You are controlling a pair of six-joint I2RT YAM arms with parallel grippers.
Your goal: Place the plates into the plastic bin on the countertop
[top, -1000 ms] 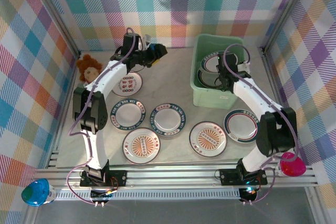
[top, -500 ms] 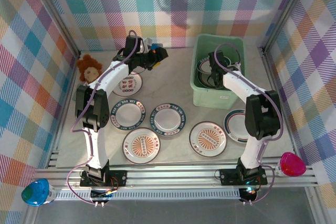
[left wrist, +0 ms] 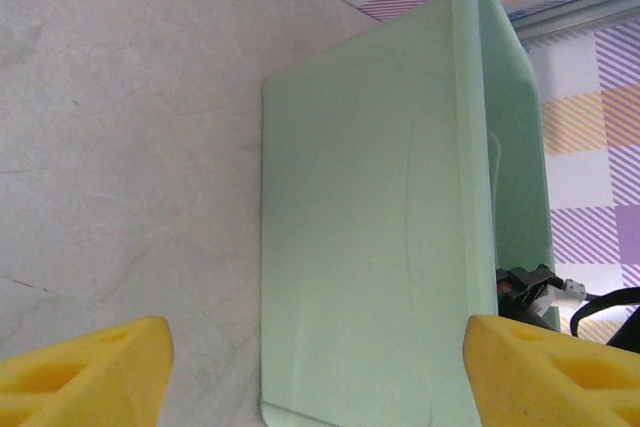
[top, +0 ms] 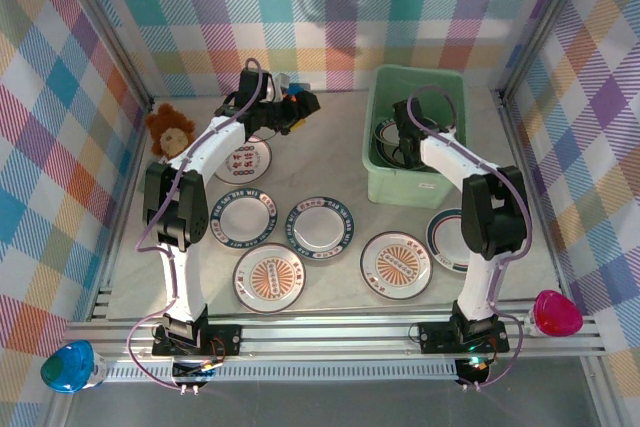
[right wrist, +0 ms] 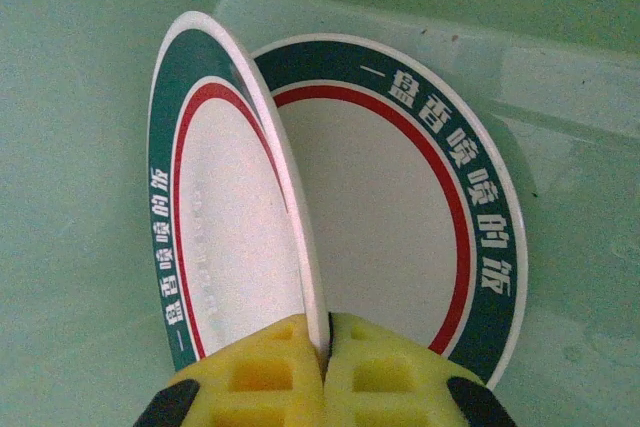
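Nearest the arm bases, two orange-centred plates [top: 270,277] lie flat at 6 o'clock on the countertop [top: 330,162], with three teal-rimmed plates [top: 320,225] just beyond and beside them. Farther back, at 1 o'clock, stands the plastic bin [top: 440,187]. Inside it the right gripper [right wrist: 326,347] is clamped on the rim of a held plate [right wrist: 215,237] standing on edge, beside a second plate [right wrist: 400,237] resting in the bin. At 11 o'clock the left gripper [top: 300,102] hangs with jaws wide and empty.
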